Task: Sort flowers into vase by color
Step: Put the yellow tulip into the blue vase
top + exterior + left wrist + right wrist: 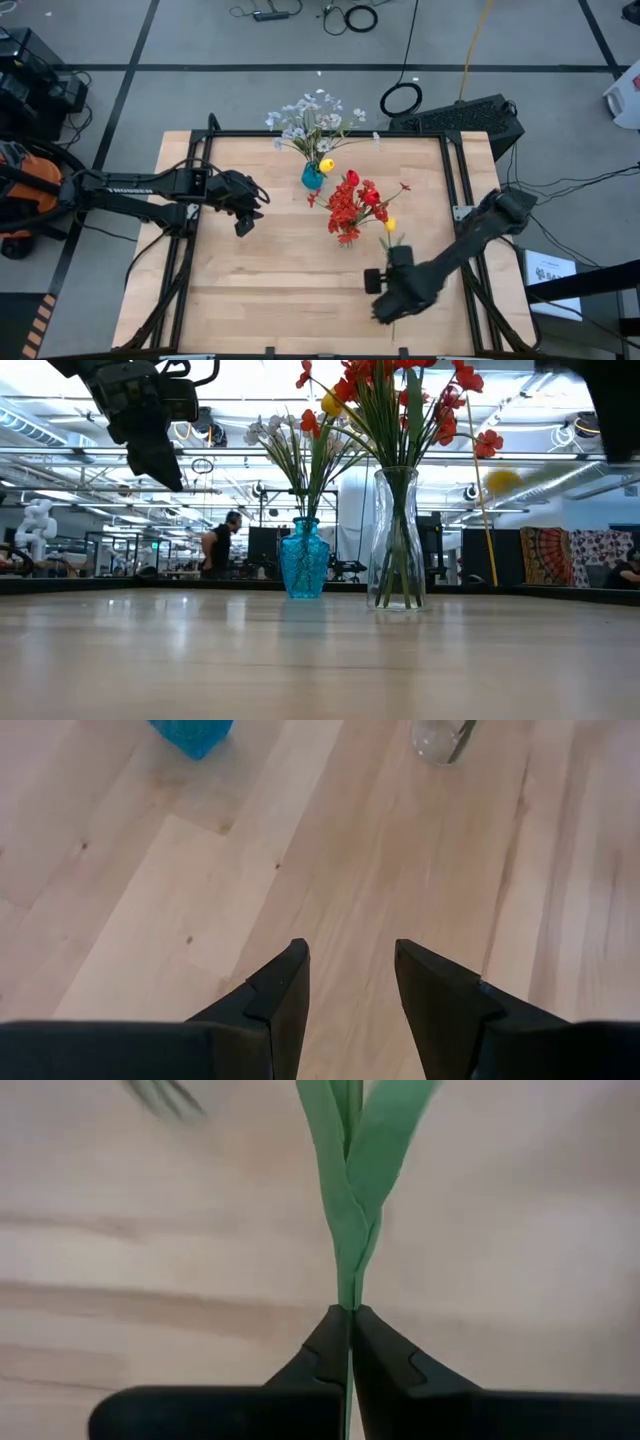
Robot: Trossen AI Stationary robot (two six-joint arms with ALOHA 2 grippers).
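Note:
My right gripper point(390, 275) is over the table's near right part, shut on a yellow tulip point(390, 225) whose long green leaves point(350, 1180) fill the right wrist view. Its bloom point(503, 480) shows blurred in the air in the low view. My left gripper point(245, 215) hovers open over the table's left half, holding nothing, with bare wood between its fingers point(350, 990). A blue vase point(305, 558) stands on its base with white sprays and a yellow tulip point(326, 165) in it. A clear glass vase point(398, 540) beside it holds the red flowers point(352, 205). My right gripper pinches the yellow tulip's green stem point(347, 1302) between its two fingertips, just below where the leaves join. The stem runs on past the fingers toward the near edge point(392, 328). The tulip is lifted clear of the table, bloom toward the far side.
Both vases stand close together at the table's far middle, the clear one nearer and to the right of the blue one. Bare wood point(290, 290) lies across the near and left parts. A black frame point(330, 133) rims the table. People show far off in the room.

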